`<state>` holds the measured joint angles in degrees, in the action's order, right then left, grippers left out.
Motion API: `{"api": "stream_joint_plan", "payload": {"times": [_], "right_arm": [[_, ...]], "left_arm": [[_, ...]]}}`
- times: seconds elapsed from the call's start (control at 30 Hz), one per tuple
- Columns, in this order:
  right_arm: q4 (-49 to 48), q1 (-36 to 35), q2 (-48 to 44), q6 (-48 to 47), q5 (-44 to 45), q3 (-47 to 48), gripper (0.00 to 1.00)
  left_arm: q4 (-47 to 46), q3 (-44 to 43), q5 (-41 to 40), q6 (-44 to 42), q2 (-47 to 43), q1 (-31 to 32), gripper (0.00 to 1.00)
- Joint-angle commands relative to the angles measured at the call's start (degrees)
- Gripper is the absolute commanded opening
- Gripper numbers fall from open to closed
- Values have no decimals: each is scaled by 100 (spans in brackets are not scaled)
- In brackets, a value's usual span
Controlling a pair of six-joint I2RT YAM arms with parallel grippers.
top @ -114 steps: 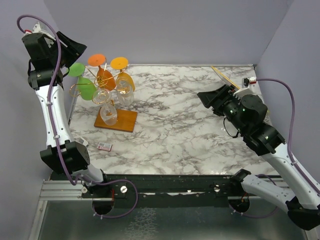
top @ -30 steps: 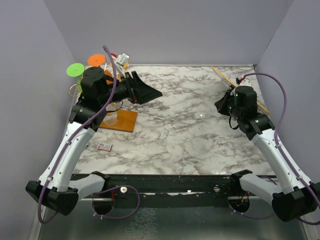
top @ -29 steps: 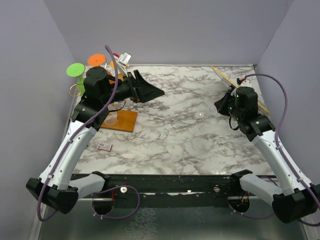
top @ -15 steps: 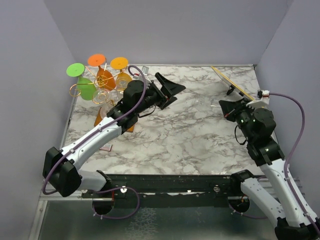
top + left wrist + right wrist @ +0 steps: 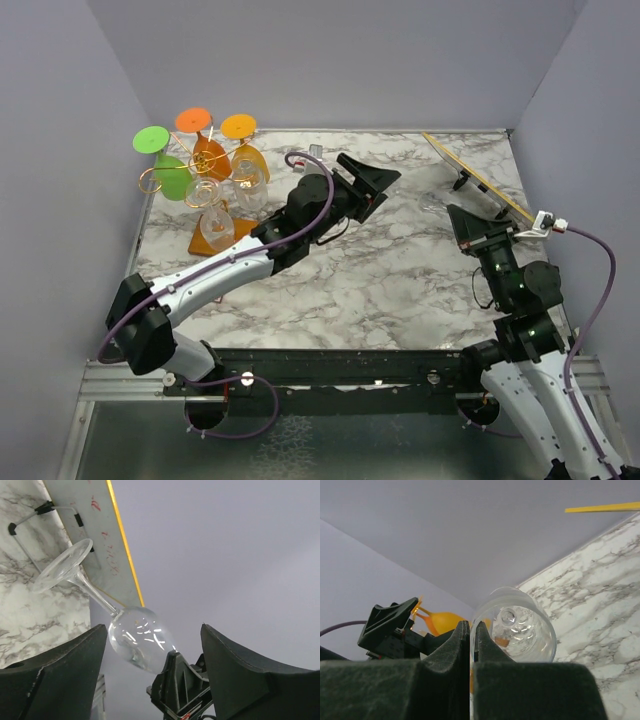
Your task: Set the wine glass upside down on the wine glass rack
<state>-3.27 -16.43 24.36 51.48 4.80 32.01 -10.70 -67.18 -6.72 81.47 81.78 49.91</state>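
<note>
While gripping the wine glass [image 5: 129, 630] at the bowl rim with the closed right gripper [image 5: 472, 630], well apart from the wine glass rack [image 5: 150, 181], bring the wide-spread left gripper [image 5: 154, 629] around the stem: seems light, slippery, fragile.

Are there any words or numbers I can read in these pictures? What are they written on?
Nothing here can be read as a word or number.
Red marks on the yellow-edged board: too blurred to read.
White tag near the right edge of the top view: too small to read.
</note>
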Motion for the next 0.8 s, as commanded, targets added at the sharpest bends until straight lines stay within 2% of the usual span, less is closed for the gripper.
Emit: {"api": "stream_joint_plan", "payload": {"times": [0.0,0.4,0.47,0.67,0.77], "right_arm": [[-995,24,-220,633,-31,-176,1],[-2002,24,-405,1494,-96,-662,1],[-2030,18,-412,1548,-121,-668,1],[-2094,22,-429,1637,-172,-683,1],[-2195,24,-424,1722,-199,-721,1]], "left_arm": [[-139,-467,-944,315,240,261,75],[-193,-865,-1746,17,747,802,76],[-196,-945,-1887,-95,792,834,70],[-260,-1108,-2220,-315,876,871,45],[-286,-1234,-2250,-420,946,871,41]]}}
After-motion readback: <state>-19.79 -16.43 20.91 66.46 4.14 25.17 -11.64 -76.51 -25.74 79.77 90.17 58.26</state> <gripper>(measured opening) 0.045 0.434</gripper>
